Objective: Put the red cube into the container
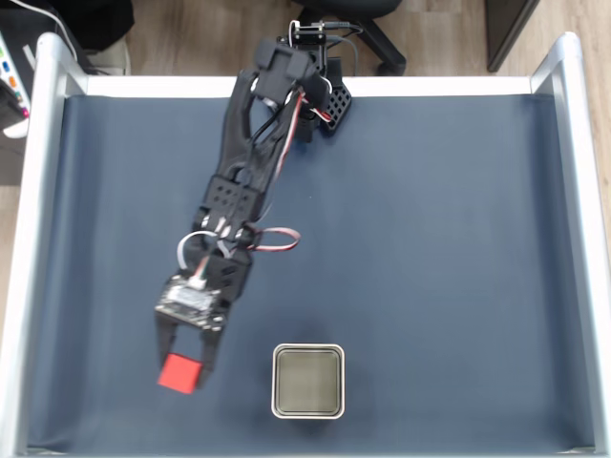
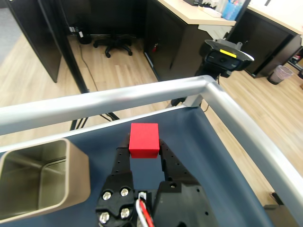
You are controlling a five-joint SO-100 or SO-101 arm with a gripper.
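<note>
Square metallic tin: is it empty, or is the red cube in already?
Empty. The square metallic tin shows bare grey inside; the small red cube sits between the tool's fingers.

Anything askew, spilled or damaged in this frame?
Nothing stands out. The gripper holds the red cube squarely between its fingers, beside the upright, empty container.

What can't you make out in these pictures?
- How high the cube is lifted off the mat: fixed view looks straight down, and in the wrist view the gripper hides its underside.
- Container: left side cut off by the wrist view's edge.
- Arm base: partly hidden by the arm in the fixed view.
</note>
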